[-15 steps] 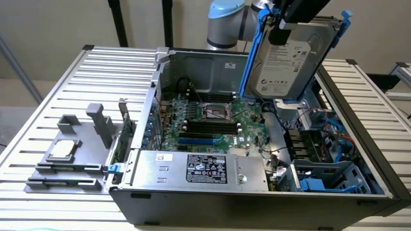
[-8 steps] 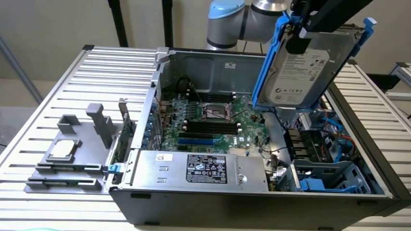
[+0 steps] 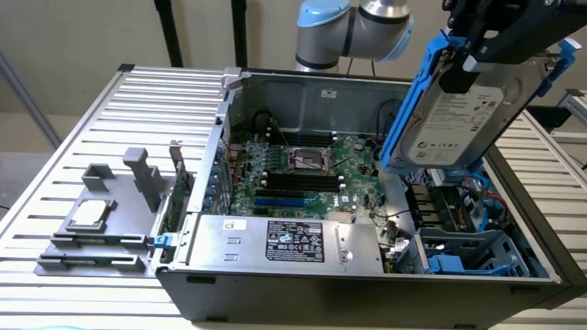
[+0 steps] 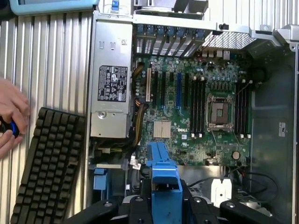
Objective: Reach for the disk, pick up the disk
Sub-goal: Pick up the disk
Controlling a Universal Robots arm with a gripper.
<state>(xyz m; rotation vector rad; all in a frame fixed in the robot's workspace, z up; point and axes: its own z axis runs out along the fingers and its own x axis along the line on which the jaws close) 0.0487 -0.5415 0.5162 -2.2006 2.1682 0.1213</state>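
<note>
Disk (image 3: 463,113) is off its bay and in the air, hanging label-out above the open case (image 3: 367,206) on the exterior view's right, tilted with its lower end over the drive cage (image 3: 472,251). My pincer (image 3: 500,31) is clenched on the upper end of the disk; its black fingers overlap the blue caddy (image 3: 411,103) rail there. In the wrist view the caddy's blue end (image 4: 163,179) sits between the pincer's black fingers (image 4: 140,205), with the motherboard (image 4: 196,107) and the power supply (image 4: 110,88) far below it. I judge the reach done and the pick-up well advanced: the disk touches nothing in the case as far as I can see. To carry this step off well, I would keep the grip firm and unchanged, since the hold is at one end only and the long body hangs as a lever below it. Any lift should go straight up and slowly, so the lower corner does not swing into the case wall or catch the cables (image 3: 477,185) near the cage. I cannot tell how deep the fingers sit on the caddy, so I treat slip as a live risk. A person's hand (image 4: 11,116) rests at a keyboard (image 4: 46,168) on the table (image 4: 46,60) beside the case, well apart from the disk. On the exterior view's left, a grey fixture (image 3: 101,220) holds a small silver chip (image 3: 92,212); it plays no part here.
</note>
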